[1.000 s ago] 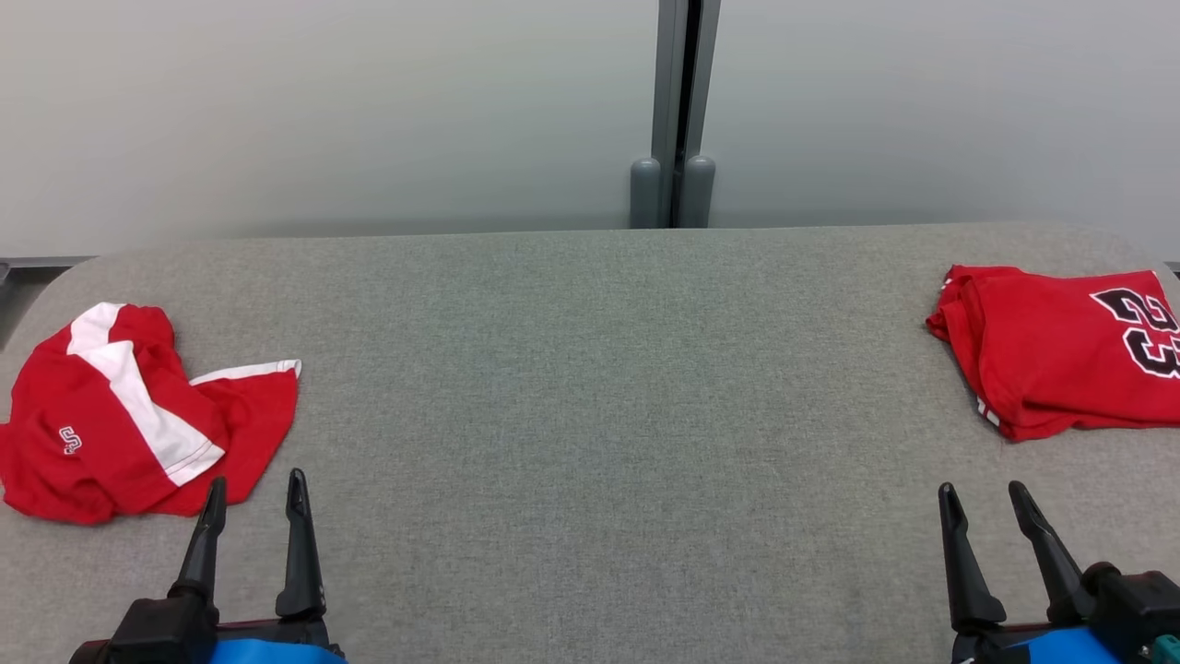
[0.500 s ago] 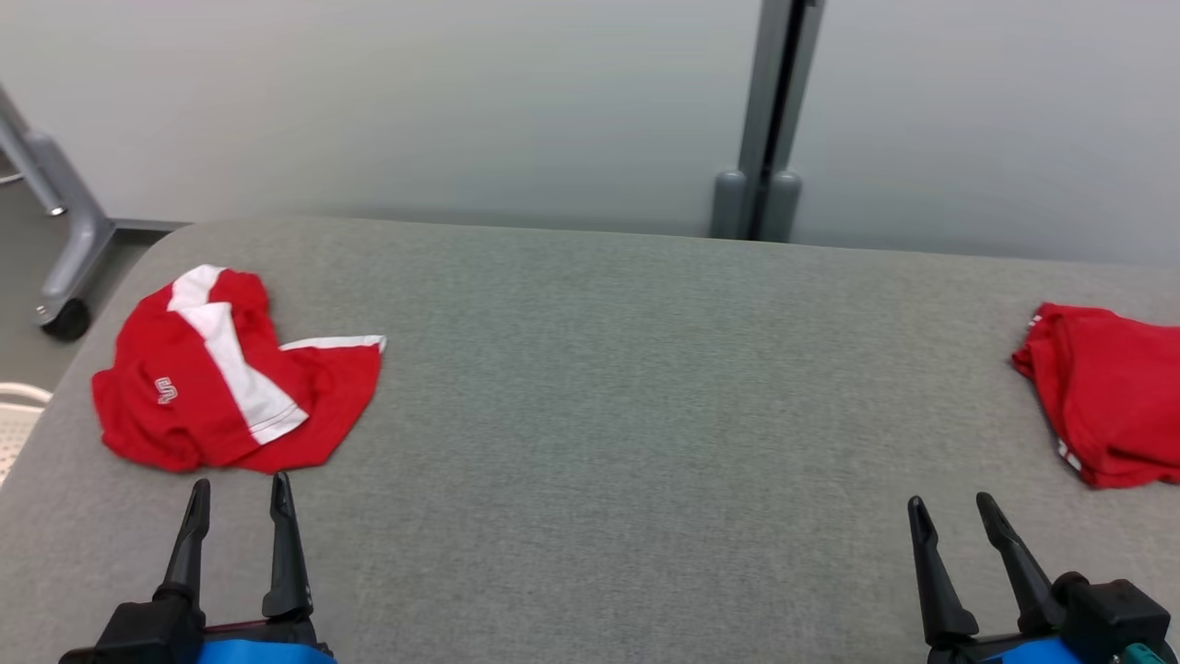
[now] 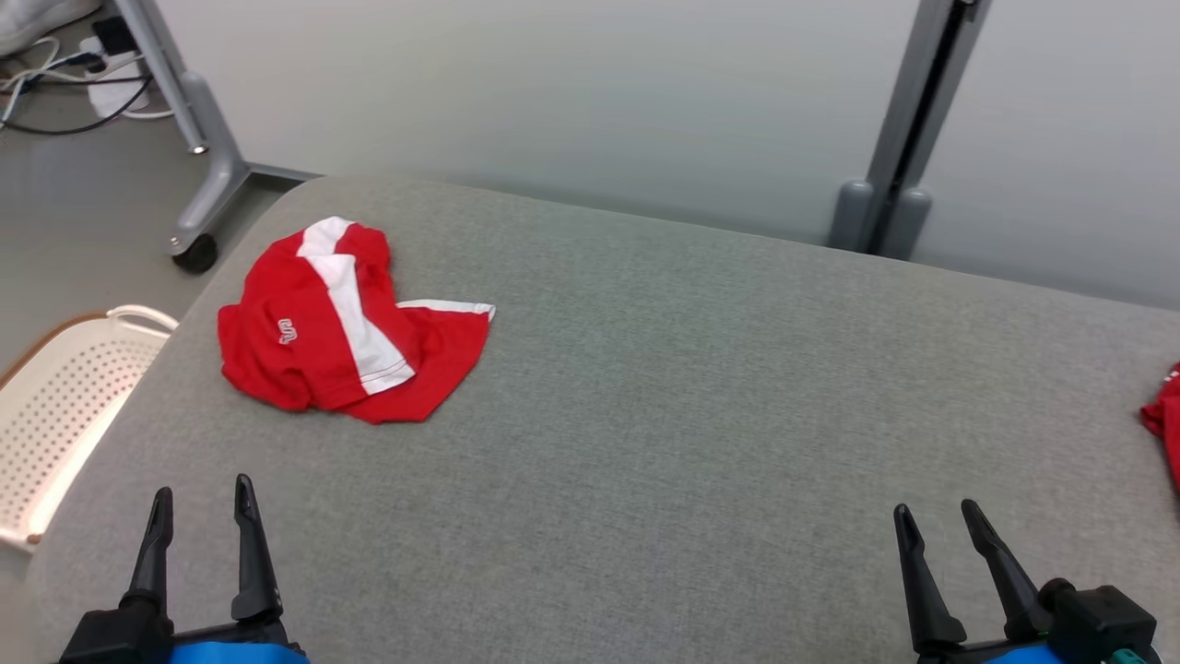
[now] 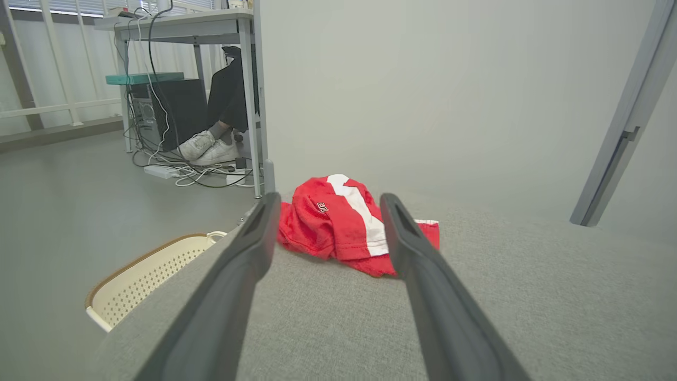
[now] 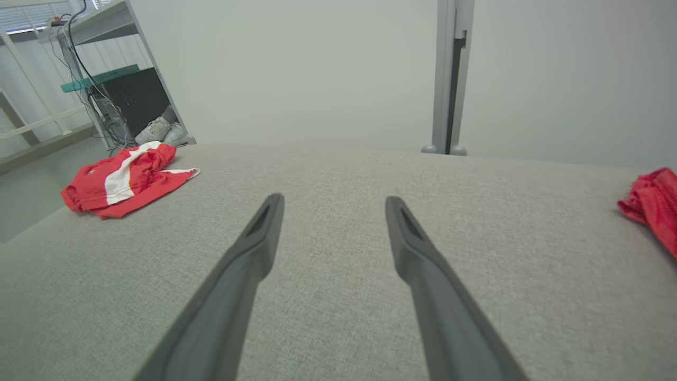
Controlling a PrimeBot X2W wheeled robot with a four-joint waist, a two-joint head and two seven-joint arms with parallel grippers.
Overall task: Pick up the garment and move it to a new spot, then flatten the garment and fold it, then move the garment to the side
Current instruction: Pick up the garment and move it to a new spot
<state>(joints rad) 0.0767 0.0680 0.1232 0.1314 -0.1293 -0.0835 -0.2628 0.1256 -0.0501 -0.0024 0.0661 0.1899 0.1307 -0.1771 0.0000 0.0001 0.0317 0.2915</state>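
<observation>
Across the whole foreground, a table covered in grey woven felt stretches wide, its far left corner rounded. Behind it stand smooth, pale grey partition panels, joined by a slim metal post with two rounded feet. On the floor off the table's left edge sits a cream plastic basket, its walls perforated with small round holes and its rim edged in brown.

The garment lies crumpled near the table's far left corner. It is soft red jersey cloth with a broad white stripe, a white-trimmed hem pointing right and a small white logo on its left side. A sliver of a second red cloth pokes in at the table's right edge, well apart from the first.

The left gripper hovers over the near left of the table, short of the garment, its two long, dark, tapered fingers spread apart and holding nothing. The right gripper hovers at the near right over bare felt, likewise spread wide and empty.
</observation>
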